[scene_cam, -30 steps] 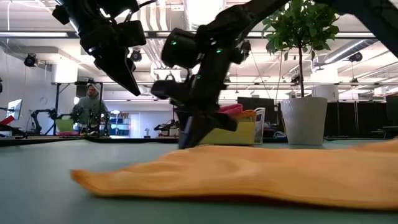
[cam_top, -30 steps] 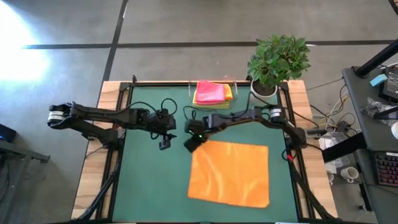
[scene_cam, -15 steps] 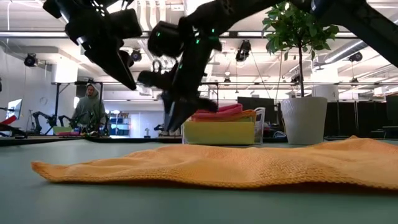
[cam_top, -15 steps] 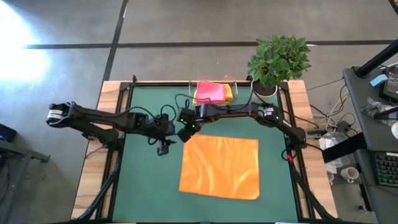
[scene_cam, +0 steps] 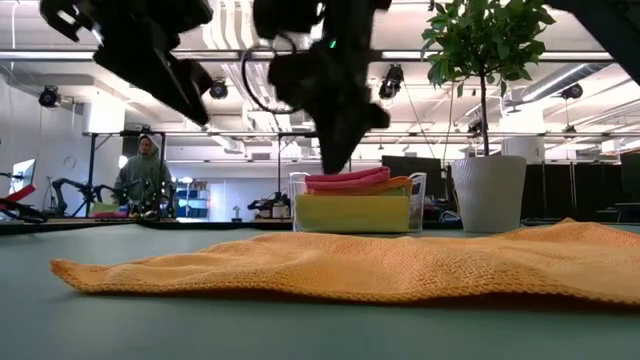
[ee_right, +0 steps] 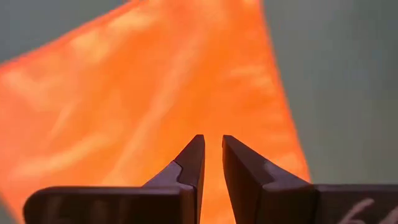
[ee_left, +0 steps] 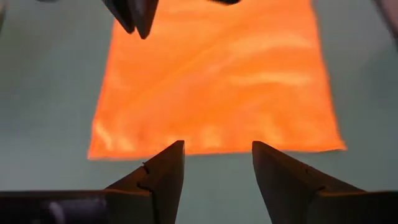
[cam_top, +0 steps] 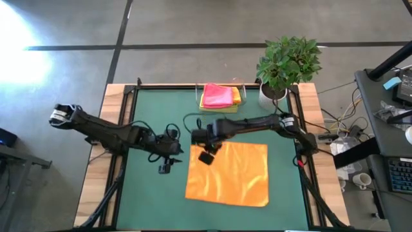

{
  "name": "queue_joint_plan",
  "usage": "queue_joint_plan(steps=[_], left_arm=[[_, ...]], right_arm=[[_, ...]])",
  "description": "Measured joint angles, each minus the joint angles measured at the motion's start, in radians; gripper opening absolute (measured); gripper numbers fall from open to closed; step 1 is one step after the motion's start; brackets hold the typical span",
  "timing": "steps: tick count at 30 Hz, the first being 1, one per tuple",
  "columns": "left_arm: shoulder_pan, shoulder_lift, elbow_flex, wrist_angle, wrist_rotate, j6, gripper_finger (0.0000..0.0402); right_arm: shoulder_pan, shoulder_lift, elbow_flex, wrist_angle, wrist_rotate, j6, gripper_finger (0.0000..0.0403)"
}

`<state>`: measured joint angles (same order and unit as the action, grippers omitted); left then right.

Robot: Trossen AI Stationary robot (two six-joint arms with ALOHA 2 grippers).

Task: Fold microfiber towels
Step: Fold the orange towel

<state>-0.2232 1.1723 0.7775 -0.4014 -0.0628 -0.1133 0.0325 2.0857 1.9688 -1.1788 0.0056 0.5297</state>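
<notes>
hovering mid-frame, my right gripper (cam_top: 206, 157) hangs nearly closed and empty over the orange towel (cam_top: 229, 174); my left gripper (cam_top: 165, 169) spread beside it, arms cropped in low view.

orange towel (cam_top: 228, 173) lies spread flat on the mat; pink towel (cam_top: 217, 95) tops a folded stack behind.

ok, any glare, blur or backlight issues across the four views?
High view: bright glare patch on the floor at upper left; orange towel evenly lit. Low view: both arms read as dark silhouettes against ceiling lights. Left wrist view: towel sheen, soft focus. Right wrist view: towel blurred.
</notes>
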Motion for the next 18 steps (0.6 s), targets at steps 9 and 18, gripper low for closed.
queue_joint_plan(steps=[9, 18], left_arm=[[-0.095, 0.091, 0.003, 0.164, 0.0, 0.022, 0.0173], [-0.157, 0.195, 0.008, 0.214, -0.001, 0.015, 0.0173]], right_arm=[[0.164, -0.133, -0.16, -0.044, 0.081, 0.055, 0.0047], [0.326, -0.366, -0.433, -0.022, 0.102, 0.182, 0.0047]])
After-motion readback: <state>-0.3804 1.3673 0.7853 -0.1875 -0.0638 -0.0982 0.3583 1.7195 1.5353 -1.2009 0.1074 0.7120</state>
